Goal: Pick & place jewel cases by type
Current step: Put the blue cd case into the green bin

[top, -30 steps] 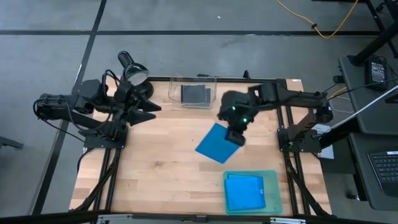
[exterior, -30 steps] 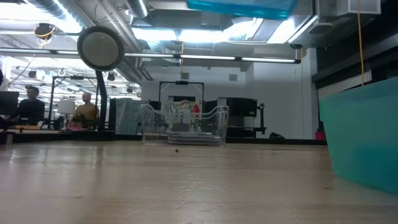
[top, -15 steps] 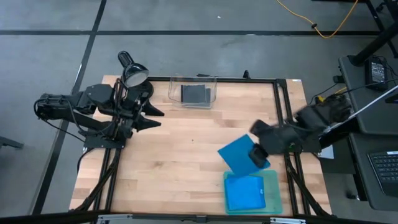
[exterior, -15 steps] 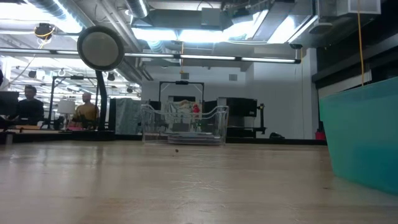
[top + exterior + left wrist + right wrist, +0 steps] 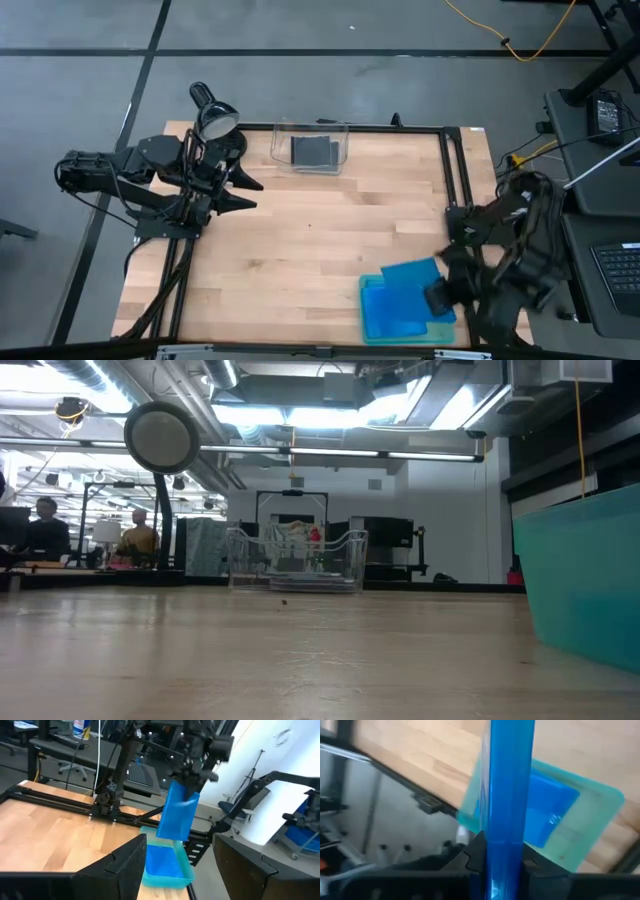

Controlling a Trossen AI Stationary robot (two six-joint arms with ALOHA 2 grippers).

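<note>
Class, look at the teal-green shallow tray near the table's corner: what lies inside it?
Inside the teal-green shallow tray lies a translucent blue rectangular case. The right hand holds another blue case above it, covering part. How many cases are stacked below cannot be seen.

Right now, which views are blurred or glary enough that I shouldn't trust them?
High view: the right gripper and its arm are motion-smeared over the tray. Right wrist view: the held blue case is sharp, the tray soft. Low view: ceiling lights glare, tray wall blurred.
</note>
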